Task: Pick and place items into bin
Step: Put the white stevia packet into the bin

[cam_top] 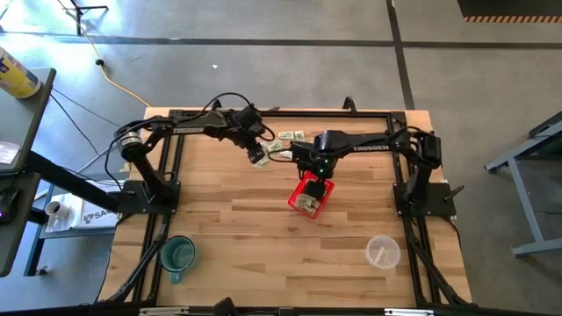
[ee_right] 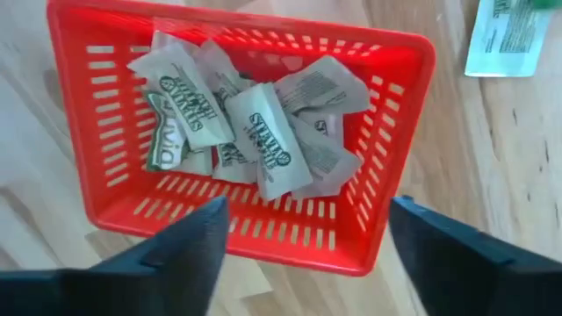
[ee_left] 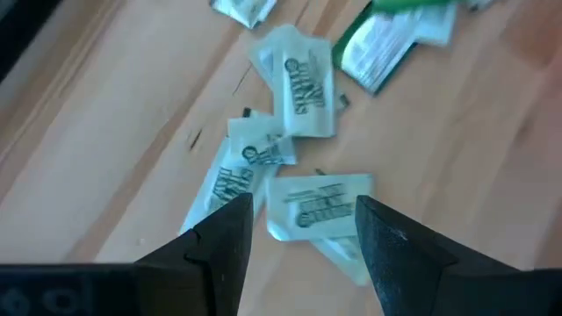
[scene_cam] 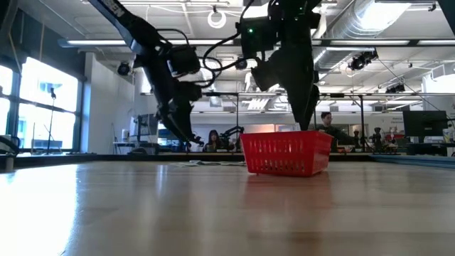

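**Over the red basket: right gripper spread, left gripper low over loose slips**

Above the red basket point(ee_right: 237, 132), right gripper point(ee_right: 303, 246) hung with fingers wide apart, nothing between them. Basket sat near table point(cam_top: 263, 254) centre, slightly toward the right arm's side, and held a heap of crumpled green-and-white paper slips point(ee_right: 255, 132); one slip looked on top of the pile, though whether it lay fully settled was hard to tell. Another slip point(ee_right: 505, 35) lay on bare wood just beside the basket, outside it.

Left gripper point(ee_left: 303, 228) was down near the far edge of the table, fingers apart, straddling a loose slip point(ee_left: 316, 206) without clearly touching it. More loose slips point(ee_left: 299, 83) were scattered on the wood just beyond, some overlapping. High view put this cluster point(cam_top: 288, 140) between the two arms, behind the basket.

Low view showed both arms coming down from above, right one directly over the basket, left one off to the side.

Green mug point(cam_top: 177, 254) stood at the near left, clear plastic cup point(cam_top: 383, 253) at the near right, both well apart from the basket.
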Controlling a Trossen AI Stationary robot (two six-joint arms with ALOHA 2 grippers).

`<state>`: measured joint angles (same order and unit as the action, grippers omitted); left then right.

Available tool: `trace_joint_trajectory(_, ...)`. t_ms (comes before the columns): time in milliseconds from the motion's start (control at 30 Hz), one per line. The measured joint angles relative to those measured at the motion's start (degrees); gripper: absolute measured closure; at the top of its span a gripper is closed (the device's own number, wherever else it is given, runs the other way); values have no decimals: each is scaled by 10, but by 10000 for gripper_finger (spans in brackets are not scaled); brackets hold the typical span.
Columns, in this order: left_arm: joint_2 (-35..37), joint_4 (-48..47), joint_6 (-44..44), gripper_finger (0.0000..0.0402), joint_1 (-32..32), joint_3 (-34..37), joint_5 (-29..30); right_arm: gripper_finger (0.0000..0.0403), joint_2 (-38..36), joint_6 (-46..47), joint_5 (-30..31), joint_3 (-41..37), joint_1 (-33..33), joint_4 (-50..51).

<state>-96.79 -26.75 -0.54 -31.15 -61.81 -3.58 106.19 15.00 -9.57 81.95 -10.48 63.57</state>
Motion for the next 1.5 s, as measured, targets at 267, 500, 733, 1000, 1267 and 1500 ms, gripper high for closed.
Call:
trace_joint_trajectory(267, -78, 1, 30, 181, -65, 1, 8, 70, -15, 13, 1, 0, 5, 33)
trace_joint_trajectory(500, -105, 9, 38, 266, -77, -2, -21, 72, -20, 27, 28, 0, 10, 32)
trace_joint_trajectory(733, -91, 4, 8, 379, -64, -2, -65, 72, -20, 28, 33, 0, 7, 33)
trace_joint_trajectory(1000, 28, 38, -62, 379, -43, -26, -164, 73, -20, 26, 37, 0, 3, 31)
trace_joint_trajectory(1267, 51, 67, -91, 379, 66, -58, -229, 73, -67, 25, 78, 0, 10, 44)
trace_joint_trajectory(1500, -23, 163, -88, 370, 202, -58, -226, 73, -178, 95, 246, 0, 1, 74)
